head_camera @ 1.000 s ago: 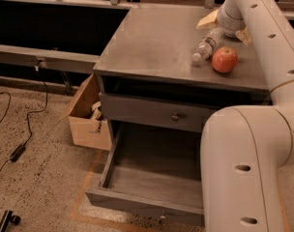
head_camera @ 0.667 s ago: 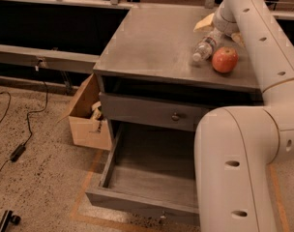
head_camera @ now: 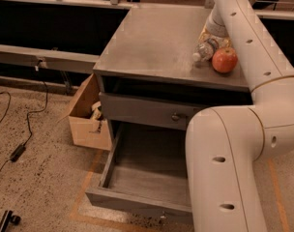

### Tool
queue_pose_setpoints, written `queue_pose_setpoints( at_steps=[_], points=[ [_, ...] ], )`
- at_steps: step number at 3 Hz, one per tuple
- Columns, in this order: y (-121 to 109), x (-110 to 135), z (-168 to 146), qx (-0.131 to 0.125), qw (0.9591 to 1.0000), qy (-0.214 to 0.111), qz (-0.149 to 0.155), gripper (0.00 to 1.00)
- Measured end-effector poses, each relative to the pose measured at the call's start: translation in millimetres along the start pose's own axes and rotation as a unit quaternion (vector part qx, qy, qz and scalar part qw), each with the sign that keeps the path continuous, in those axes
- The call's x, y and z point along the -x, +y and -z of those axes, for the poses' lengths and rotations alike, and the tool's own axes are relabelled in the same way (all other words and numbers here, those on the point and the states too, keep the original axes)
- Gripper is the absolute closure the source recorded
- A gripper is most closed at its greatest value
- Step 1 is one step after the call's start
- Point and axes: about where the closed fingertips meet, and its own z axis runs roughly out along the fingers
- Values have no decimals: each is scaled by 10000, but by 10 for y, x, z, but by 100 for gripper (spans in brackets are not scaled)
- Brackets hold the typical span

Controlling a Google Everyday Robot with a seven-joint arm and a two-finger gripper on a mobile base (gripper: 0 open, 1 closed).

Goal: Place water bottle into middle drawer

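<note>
The water bottle (head_camera: 203,51), clear with a white cap, lies on its side on the grey cabinet top (head_camera: 152,37), touching the red apple (head_camera: 224,60) on its right. My gripper (head_camera: 211,36) sits just behind and above the bottle's far end, mostly hidden by my own white arm (head_camera: 243,37). The middle drawer (head_camera: 149,175) is pulled out wide below, and nothing shows on the visible part of its grey floor. My arm's big lower link (head_camera: 224,173) covers the drawer's right part.
My gripper's yellow fingers are behind the bottle. A closed drawer front with a metal knob (head_camera: 175,116) is above the open drawer. A cardboard box (head_camera: 86,115) stands left of the cabinet. Cables (head_camera: 21,144) lie on the floor.
My arm has swung left and down over the cabinet top, bringing the gripper end closer to the bottle with its yellow fingers closing. Bottle and apple have not moved.
</note>
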Motion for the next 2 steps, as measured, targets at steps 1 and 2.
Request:
queue_pose_setpoints(
  at_steps=[1, 2],
  points=[
    [-70, 39, 28, 81, 9999, -56, 38, 64],
    [-261, 40, 238, -115, 9999, -55, 97, 87]
  ],
)
